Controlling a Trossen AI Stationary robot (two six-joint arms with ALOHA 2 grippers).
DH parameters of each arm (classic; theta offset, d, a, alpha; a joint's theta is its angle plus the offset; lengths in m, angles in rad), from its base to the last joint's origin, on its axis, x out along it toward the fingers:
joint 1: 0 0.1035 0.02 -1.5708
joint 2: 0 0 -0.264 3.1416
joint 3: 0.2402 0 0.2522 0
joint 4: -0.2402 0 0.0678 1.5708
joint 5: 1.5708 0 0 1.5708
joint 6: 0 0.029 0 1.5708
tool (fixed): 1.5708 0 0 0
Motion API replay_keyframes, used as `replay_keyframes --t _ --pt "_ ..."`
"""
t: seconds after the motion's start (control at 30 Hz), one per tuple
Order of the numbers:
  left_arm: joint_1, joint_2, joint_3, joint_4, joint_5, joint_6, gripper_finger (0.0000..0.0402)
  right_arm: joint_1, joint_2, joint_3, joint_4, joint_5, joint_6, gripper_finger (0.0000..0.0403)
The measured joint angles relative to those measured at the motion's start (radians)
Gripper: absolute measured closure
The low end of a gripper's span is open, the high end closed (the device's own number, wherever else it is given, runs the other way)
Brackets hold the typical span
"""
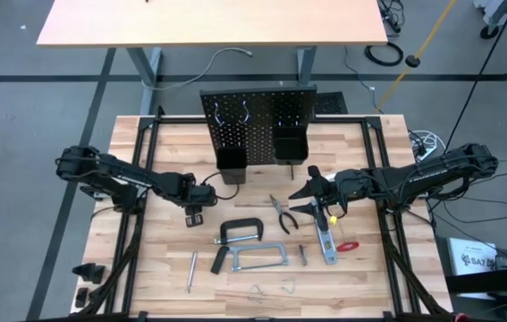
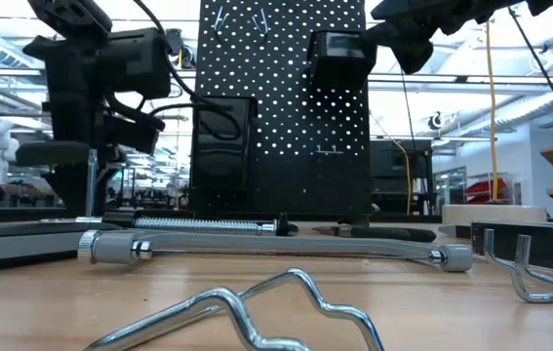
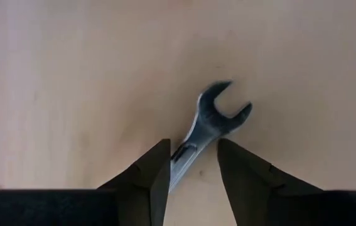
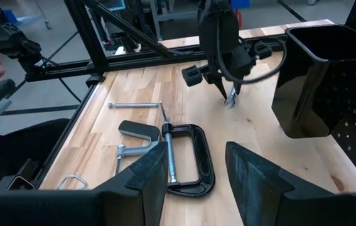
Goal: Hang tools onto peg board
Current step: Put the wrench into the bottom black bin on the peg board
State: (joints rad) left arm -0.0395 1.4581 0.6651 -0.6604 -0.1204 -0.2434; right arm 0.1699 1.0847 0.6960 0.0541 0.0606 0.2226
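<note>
I had the left gripper [image 1: 194, 217] pointed down over the worktop, fingers [image 3: 152, 182] narrowly parted. My right gripper [image 1: 318, 199] hung opposite it, fingers [image 4: 253, 182] apart, empty.

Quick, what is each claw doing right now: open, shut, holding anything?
Left gripper: part open around the silver wrench, not holding it.
Right gripper: open, empty, above the table.

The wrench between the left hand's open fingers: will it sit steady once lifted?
Probably stiff: the wrench looks like solid metal. Its smooth shank may slip or pivot between the left hand's fingers. Its open-jawed head sticks well past them, so it may droop.
</note>
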Motion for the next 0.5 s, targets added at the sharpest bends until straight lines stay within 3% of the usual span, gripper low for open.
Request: replay_keyframes --t 0.13,0.5 --pt "0.001 0.027 0.0 0.027 0.052 0.068 0.0263 0.0 0.0 0.0 0.0 0.0 0.0 0.025" --pt "-0.044 0.029 0.056 0.196 0.217 0.066 0.0263 0.0 0.0 0.0 0.0 0.0 -0.007 0.025"
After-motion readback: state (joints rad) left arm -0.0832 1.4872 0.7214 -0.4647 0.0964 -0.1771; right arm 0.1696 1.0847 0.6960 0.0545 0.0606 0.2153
